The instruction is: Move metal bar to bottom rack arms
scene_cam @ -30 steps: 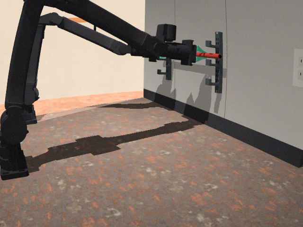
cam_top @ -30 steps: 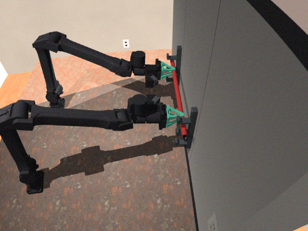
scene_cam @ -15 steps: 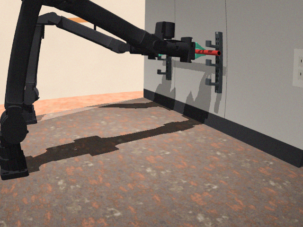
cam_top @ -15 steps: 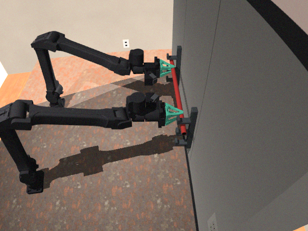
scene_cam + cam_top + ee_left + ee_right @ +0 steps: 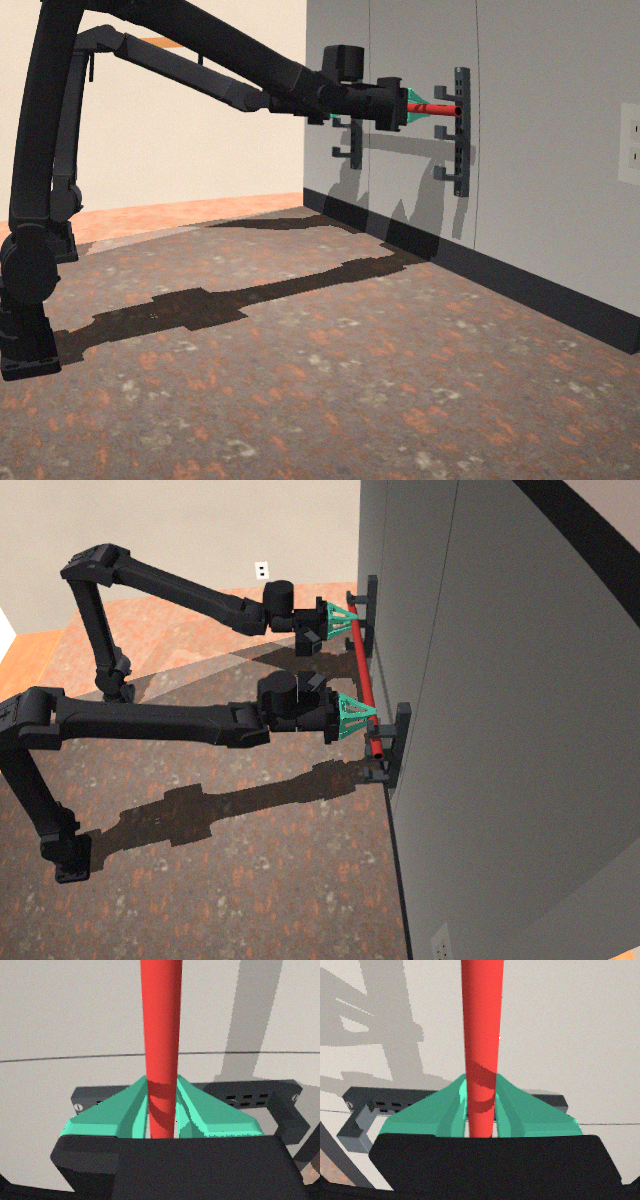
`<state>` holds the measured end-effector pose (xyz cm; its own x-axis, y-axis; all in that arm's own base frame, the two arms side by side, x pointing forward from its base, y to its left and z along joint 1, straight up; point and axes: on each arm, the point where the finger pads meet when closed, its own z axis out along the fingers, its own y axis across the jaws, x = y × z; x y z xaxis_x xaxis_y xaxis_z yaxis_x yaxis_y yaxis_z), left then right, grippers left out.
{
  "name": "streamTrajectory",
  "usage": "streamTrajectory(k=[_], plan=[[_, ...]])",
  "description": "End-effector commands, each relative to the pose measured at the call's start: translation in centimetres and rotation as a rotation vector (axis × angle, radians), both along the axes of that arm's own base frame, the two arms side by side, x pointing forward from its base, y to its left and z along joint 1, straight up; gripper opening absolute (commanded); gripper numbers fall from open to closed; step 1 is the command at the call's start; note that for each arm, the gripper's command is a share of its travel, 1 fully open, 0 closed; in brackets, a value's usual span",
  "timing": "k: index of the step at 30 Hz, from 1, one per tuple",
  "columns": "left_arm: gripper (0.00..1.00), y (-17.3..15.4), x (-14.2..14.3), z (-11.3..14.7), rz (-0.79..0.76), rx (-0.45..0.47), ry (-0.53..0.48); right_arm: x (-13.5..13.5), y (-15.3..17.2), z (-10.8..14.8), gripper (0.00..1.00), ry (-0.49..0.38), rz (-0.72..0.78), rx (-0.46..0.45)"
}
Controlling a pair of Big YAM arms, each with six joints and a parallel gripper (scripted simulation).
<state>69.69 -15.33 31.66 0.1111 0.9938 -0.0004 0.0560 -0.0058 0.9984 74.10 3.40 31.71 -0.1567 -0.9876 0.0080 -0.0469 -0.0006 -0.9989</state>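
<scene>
From here I see the left claw (image 5: 356, 616) (image 5: 333, 116) (image 5: 162, 1082) and the right claw (image 5: 374, 712) (image 5: 427, 107) (image 5: 481, 1080) both closed around the red bar (image 5: 364, 676) (image 5: 442, 109) (image 5: 162, 1020) (image 5: 482, 1020). At the nearer wall rack (image 5: 401, 743) (image 5: 461, 155), its end is between the top and middle hooks in height, above the bottom hook (image 5: 373, 775) (image 5: 447, 174).

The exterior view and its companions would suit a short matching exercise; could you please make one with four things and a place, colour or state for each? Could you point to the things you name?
Things
1. metal bar (image 5: 364, 678) (image 5: 444, 110) (image 5: 162, 1020) (image 5: 482, 1020)
2. left claw (image 5: 356, 616) (image 5: 334, 115) (image 5: 162, 1080)
3. right claw (image 5: 374, 711) (image 5: 427, 109) (image 5: 481, 1080)
4. baseboard (image 5: 398, 862) (image 5: 491, 273)

Descriptions
A. shut on the bar, nearer the exterior camera
B. dark, along the foot of the grey wall
C. red, gripped at two places
D. shut on the bar, farther from the exterior camera

Right pairs: 1-C, 2-D, 3-A, 4-B
</scene>
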Motion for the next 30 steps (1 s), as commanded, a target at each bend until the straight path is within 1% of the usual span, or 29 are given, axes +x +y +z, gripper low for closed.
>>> streamTrajectory(k=[1,6,23,30], plan=[[0.00,1.1,-1.0,4.7,0.014,-0.012,-0.094,-0.9,0.0,4.2,0.00,-0.094,-0.005,0.003],[0.00,1.1,-1.4,4.3,0.014,-0.012,-0.094,-1.3,0.0,3.8,0.00,-0.094,-0.005,0.003],[0.00,0.9,-2.7,4.4,0.014,-0.012,-0.094,-2.6,-0.1,3.9,0.00,-0.094,-0.005,0.003],[0.00,0.8,-2.7,4.2,0.014,-0.012,-0.094,-2.6,-0.3,3.7,0.00,-0.094,-0.005,0.003]])
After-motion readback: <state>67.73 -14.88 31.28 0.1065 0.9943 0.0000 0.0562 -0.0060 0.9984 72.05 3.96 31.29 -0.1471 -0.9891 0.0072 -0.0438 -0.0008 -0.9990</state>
